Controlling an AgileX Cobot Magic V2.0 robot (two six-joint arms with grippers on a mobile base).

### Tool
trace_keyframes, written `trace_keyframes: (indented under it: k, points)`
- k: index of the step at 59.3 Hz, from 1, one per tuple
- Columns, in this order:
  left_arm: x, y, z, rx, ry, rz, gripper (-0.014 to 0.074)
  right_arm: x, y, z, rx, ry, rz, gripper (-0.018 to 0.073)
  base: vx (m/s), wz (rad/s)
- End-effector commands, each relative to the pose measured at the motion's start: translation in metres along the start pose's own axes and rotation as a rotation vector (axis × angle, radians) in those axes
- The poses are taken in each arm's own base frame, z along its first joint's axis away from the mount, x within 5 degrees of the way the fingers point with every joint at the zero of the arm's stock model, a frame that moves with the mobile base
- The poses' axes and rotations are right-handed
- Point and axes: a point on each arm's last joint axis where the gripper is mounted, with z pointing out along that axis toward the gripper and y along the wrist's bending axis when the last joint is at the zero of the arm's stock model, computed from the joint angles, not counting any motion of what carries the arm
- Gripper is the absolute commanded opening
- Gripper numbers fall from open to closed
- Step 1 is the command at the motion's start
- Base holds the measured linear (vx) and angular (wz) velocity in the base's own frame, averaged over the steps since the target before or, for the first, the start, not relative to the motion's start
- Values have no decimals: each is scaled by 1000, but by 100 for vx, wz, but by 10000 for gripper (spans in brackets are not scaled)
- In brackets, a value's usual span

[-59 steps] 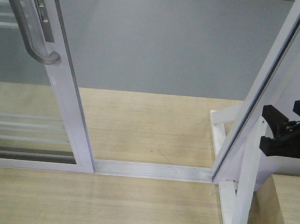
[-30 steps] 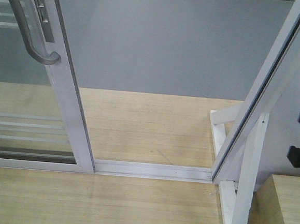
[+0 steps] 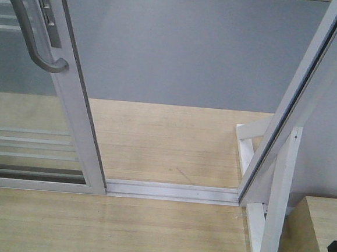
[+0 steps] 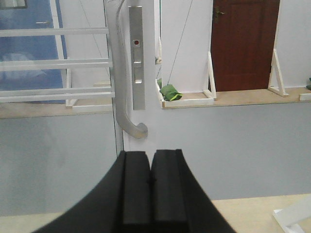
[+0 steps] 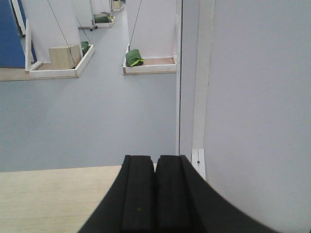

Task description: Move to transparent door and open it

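Observation:
The transparent door (image 3: 75,113) stands at the left of the front view, slid aside from the white fixed frame (image 3: 299,95) on the right. Its curved silver handle (image 3: 28,33) and lock plate (image 3: 49,12) show at the top left. In the left wrist view my left gripper (image 4: 150,156) is shut and empty, just below and short of the handle (image 4: 122,77) and lock plate (image 4: 137,53). My right gripper (image 5: 155,159) is shut and empty, facing the white frame post (image 5: 194,77). Only a black bit of it (image 3: 336,251) shows in the front view.
A white floor track (image 3: 172,191) crosses the wooden floor between door and frame. A white triangular brace post (image 3: 276,204) stands at the right, beside a wooden box (image 3: 318,231). Grey floor lies beyond. Green bags (image 5: 134,58) sit on far platforms.
My right gripper has dropped from the middle right of the front view to its bottom right corner. The door and frame have not moved.

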Motion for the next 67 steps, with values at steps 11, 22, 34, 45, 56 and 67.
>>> trace_keyframes:
  k: [11,22,34,45,56,67]
  points:
    - [0,-1,0,16,-67,-18,-3,-8,1,-1,-10,-123,-13,-8,0,0]
    - [0,-1,0,16,-67,-18,-3,-8,1,-1,-10,-123,-13,-8,0,0]
    - [0,-1,0,16,-67,-18,-3,-8,1,-1,-10,-123,-14,-8,0,0]
    - [0,-1,0,16,-67,-18,-3,-8,1,-1,-10,-123,-14,-8,0,0]
    - [0,-1,0,16,-67,-18,-3,-8,1,-1,-10,-123,-14,-8,0,0]
    - [0,-1,0,16,-67,-18,-3,-8,1,-1,-10,-123,-14,-8,0,0]
